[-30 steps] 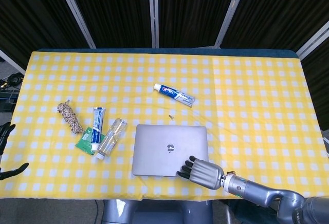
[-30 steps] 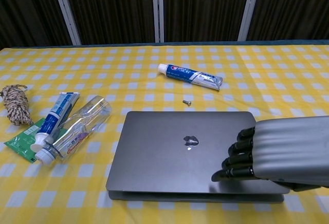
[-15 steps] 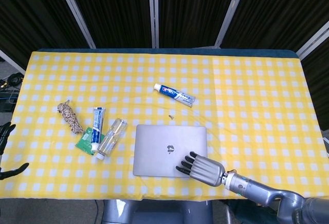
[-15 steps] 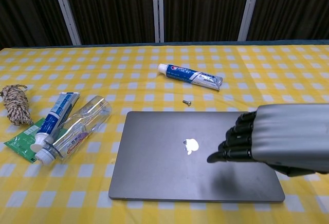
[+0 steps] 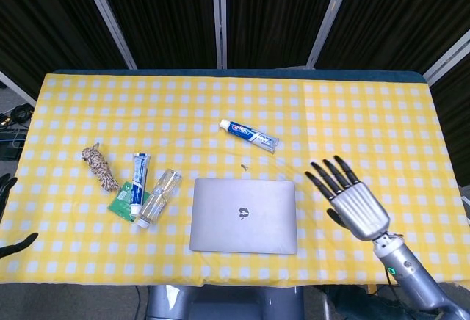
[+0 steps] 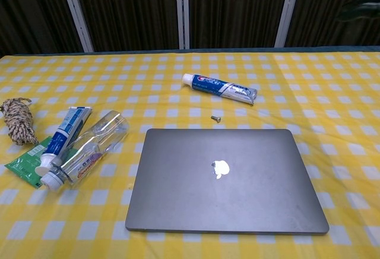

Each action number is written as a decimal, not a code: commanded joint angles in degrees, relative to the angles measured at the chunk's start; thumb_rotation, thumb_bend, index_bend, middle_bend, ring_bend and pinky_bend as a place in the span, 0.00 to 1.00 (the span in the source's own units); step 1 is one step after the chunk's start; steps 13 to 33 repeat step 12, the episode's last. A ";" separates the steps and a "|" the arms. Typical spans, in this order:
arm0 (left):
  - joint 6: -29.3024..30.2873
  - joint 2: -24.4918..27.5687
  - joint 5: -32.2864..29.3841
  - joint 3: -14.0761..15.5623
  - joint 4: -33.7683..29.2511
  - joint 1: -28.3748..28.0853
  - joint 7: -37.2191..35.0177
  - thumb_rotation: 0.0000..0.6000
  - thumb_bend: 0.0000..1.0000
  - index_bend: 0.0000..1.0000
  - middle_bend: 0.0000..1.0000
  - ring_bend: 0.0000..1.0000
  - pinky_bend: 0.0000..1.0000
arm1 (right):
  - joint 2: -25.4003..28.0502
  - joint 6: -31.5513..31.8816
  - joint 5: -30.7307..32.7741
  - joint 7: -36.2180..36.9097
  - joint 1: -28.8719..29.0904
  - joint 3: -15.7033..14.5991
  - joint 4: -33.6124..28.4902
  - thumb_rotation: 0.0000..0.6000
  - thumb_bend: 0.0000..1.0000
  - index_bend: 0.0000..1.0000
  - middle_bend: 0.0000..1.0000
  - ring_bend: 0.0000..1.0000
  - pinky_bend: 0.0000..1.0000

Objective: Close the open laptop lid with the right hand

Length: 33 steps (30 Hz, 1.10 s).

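The grey laptop (image 5: 244, 216) (image 6: 225, 179) lies flat on the yellow checked table with its lid fully down, logo facing up. My right hand (image 5: 348, 197) hovers to the right of the laptop, raised off it, fingers spread wide and holding nothing. In the chest view only a dark blurred bit of that hand (image 6: 362, 5) shows at the top right corner. My left hand (image 5: 6, 217) is barely visible at the far left edge beyond the table, with its fingers apart.
A toothpaste tube (image 5: 250, 136) and a small screw (image 5: 245, 166) lie behind the laptop. Left of it are a clear bottle (image 5: 158, 197), another toothpaste tube (image 5: 140, 180), a green packet (image 5: 122, 204) and a rope bundle (image 5: 100, 166). The table's front edge (image 5: 242, 284) runs close below the laptop.
The lid went from slightly ajar to fully flat. My right hand then lifted off it, swung to the right and opened its fingers.
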 commanded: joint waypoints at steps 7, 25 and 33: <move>0.93 -0.18 1.13 0.44 -0.31 0.50 0.72 1.00 0.00 0.00 0.00 0.00 0.00 | -1.04 8.16 5.29 5.49 -10.77 -0.70 1.41 1.00 0.00 0.00 0.00 0.00 0.00; 0.78 -0.21 1.22 0.53 -0.36 0.47 0.66 1.00 0.00 0.00 0.00 0.00 0.00 | -2.56 9.50 5.69 7.00 -12.63 0.06 4.07 1.00 0.00 0.00 0.00 0.00 0.00; 0.78 -0.21 1.22 0.53 -0.36 0.47 0.66 1.00 0.00 0.00 0.00 0.00 0.00 | -2.56 9.50 5.69 7.00 -12.63 0.06 4.07 1.00 0.00 0.00 0.00 0.00 0.00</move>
